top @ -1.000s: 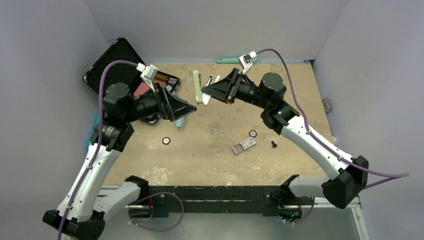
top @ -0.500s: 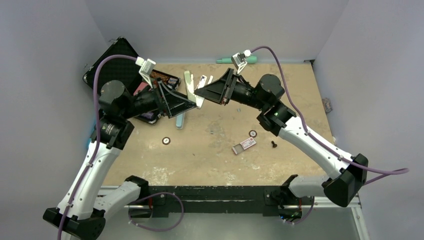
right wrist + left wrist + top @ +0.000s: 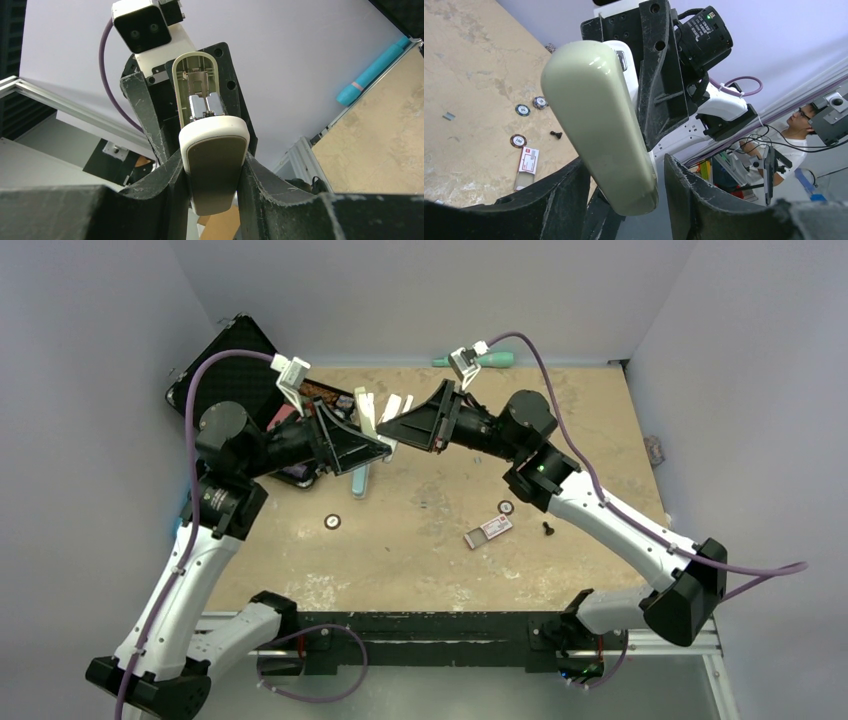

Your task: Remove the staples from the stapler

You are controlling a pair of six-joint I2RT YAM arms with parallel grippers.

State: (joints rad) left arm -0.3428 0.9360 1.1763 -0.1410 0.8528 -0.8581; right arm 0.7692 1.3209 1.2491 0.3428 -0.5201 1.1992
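The stapler (image 3: 378, 412) is held in the air, hinged open, above the back middle of the table. My right gripper (image 3: 392, 430) is shut on its white base (image 3: 214, 165). In the right wrist view the metal magazine (image 3: 202, 106) and the pale green cover's inside (image 3: 195, 65) rise beyond my right gripper (image 3: 214, 160). My left gripper (image 3: 384, 448) meets it from the left. In the left wrist view the pale green cover (image 3: 599, 120) lies between the open fingers of my left gripper (image 3: 624, 165), with a gap to the right finger (image 3: 704, 200). No loose staples show.
An open black case (image 3: 235, 360) lies at the back left. A teal marker (image 3: 480, 360) lies by the back wall. A small card box (image 3: 488, 529), four round tokens (image 3: 332, 522) (image 3: 506, 507) and a black screw (image 3: 547, 528) lie mid-table. A pale blue item (image 3: 360, 482) lies under the left gripper.
My right gripper has carried the open stapler to the left. The left gripper has turned up toward it, and the green cover now sits between its fingers.
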